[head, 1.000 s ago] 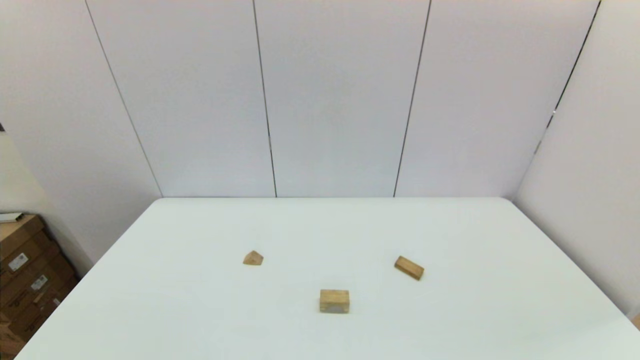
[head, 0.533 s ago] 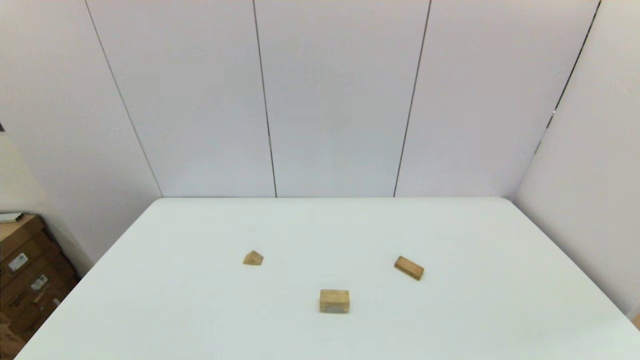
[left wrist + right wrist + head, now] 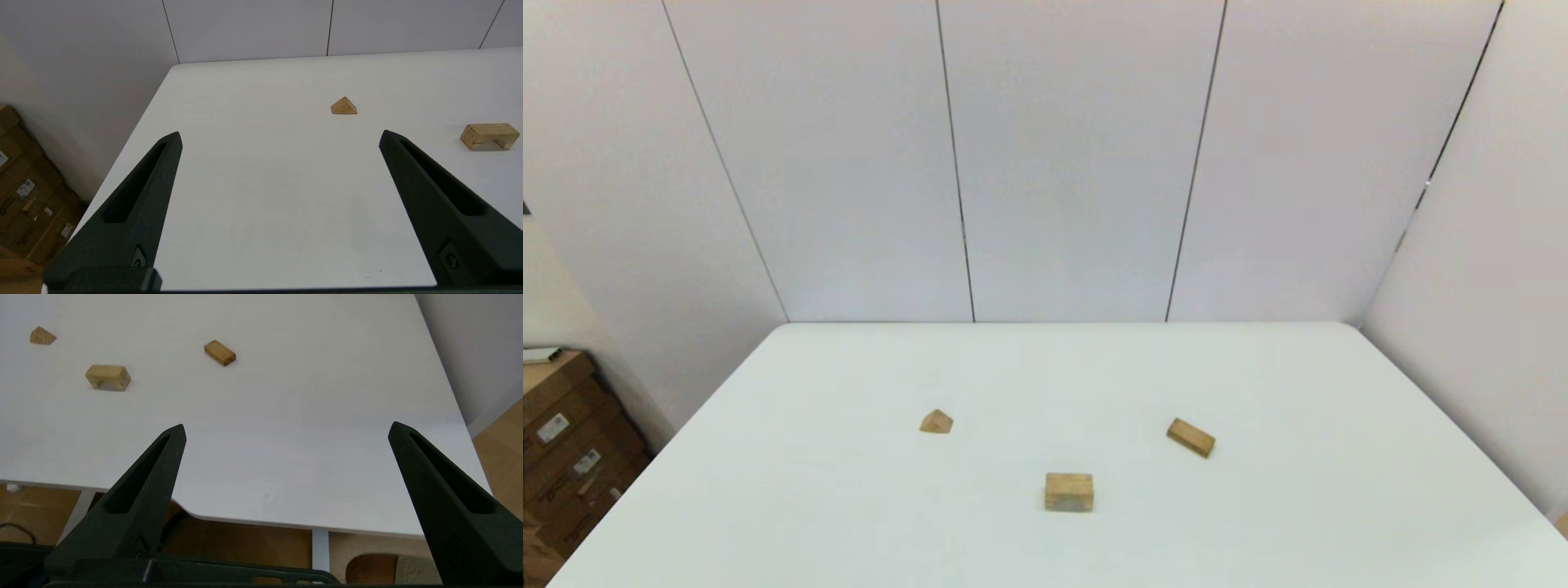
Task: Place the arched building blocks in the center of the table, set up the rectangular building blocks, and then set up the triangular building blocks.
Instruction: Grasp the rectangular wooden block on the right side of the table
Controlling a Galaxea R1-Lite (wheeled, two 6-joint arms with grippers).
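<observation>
Wood-grain arched block (image 3: 1069, 492), slim oblong (image 3: 1191, 437) and peaked prism (image 3: 936, 421) lie apart; both hands (image 3: 280, 136) (image 3: 286, 428) spread wide

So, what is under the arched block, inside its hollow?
The arched block stands hollow-down on the table. Only bare white tabletop shows through the arch; nothing is inside.

Left tool (image 3: 280, 136) fingers spread wide, nothing between them, high over the white bench (image 3: 261, 192). Triangular block (image 3: 344, 106) at 1 o'clock, peak up. Arched block (image 3: 489, 135) at 2 o'clock, hollow facing down. Cardboard boxes (image 3: 24, 192) beyond the bench edge at 9 o'clock.
</observation>
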